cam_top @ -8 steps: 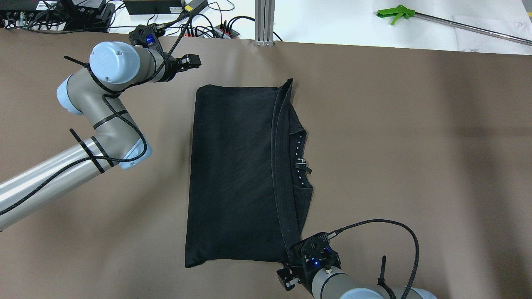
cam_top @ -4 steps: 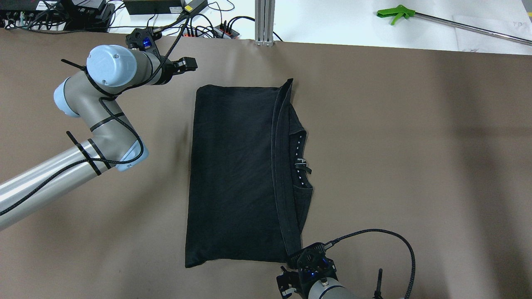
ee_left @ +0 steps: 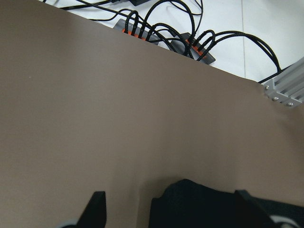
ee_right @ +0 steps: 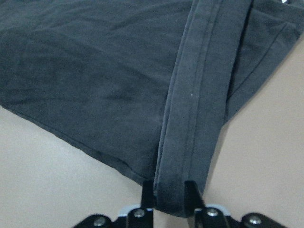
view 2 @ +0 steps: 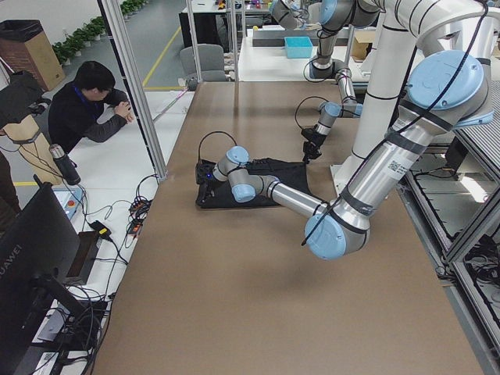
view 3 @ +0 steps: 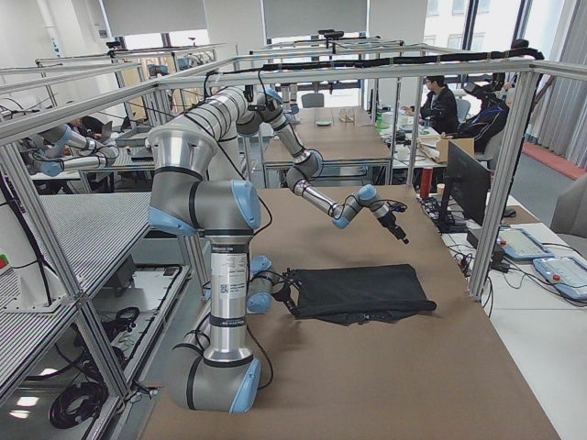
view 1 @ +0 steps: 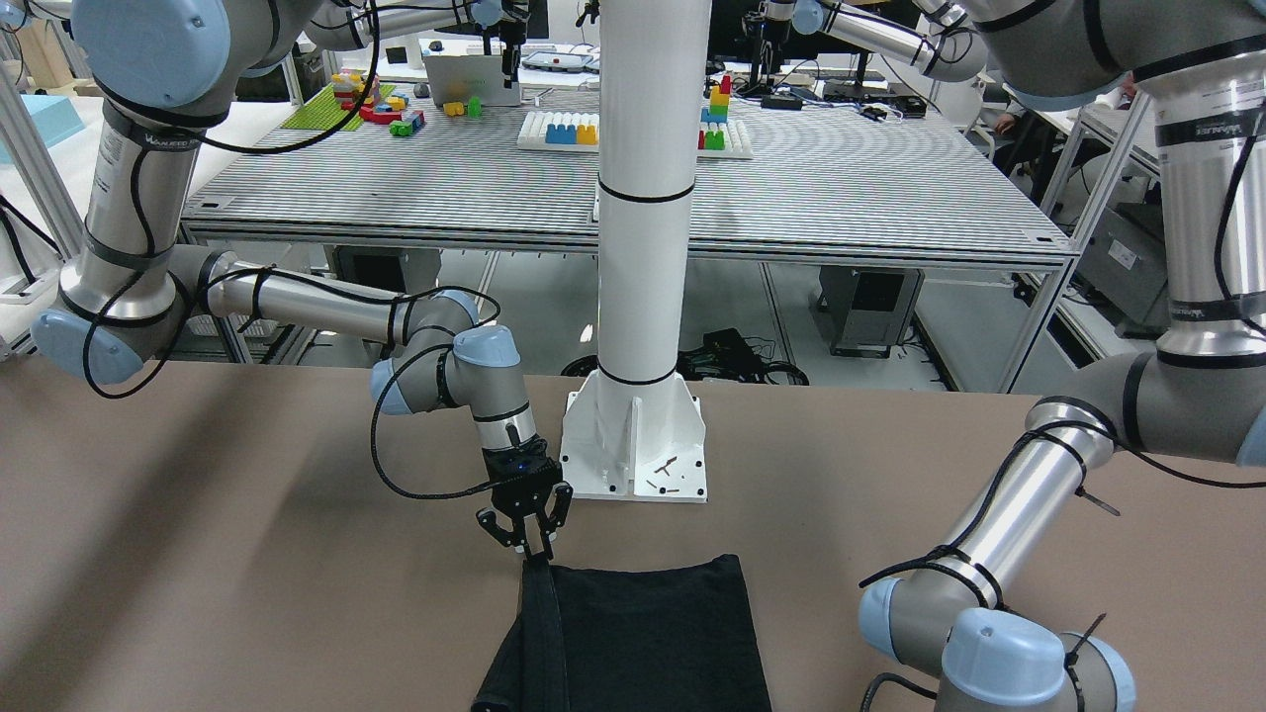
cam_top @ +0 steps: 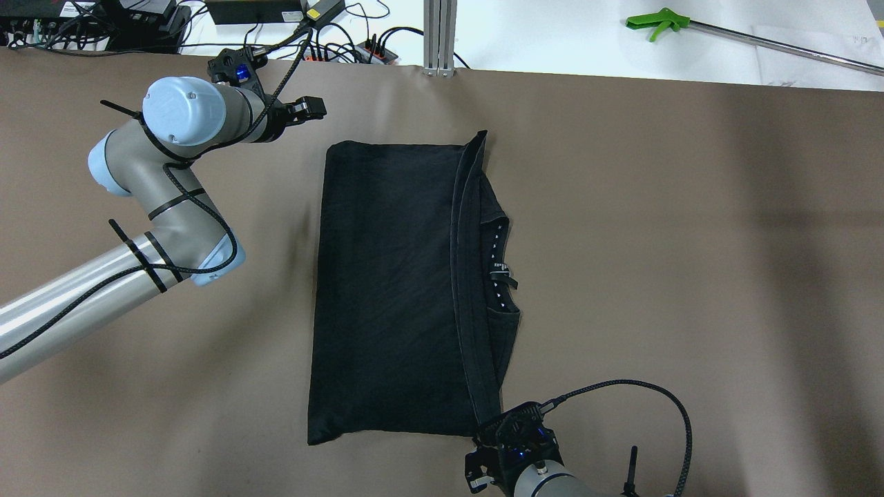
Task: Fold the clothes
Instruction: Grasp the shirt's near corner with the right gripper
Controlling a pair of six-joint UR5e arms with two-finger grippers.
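Seen from across the desk, the right claw points down at the 11 o'clock corner of the black garment. It is drawn in on the end of the folded hem band. The garment lies flat at 6 o'clock from the white pillar.

From overhead, the garment is a tall rectangle at the desk's centre. The hem band runs from 12 to 6 o'clock along its right side, and a neckline with a small tag shows at 3 o'clock. The right claw sits at the garment's 5 o'clock corner. The left claw hangs apart from the cloth, near its 11 o'clock corner. A green-handled tool lies beyond the desk at 1 o'clock.

From the left end, a person sits at 10 o'clock; both claws are too small there to judge.

From the right end, the garment lies to the right of the near arm.

In the left wrist view, the fingers are spread wide over bare desk, with a dark corner of the garment at 6 o'clock.

In the right wrist view, the fingertips stand close on either side of the band's end, closing but not yet pinching it.
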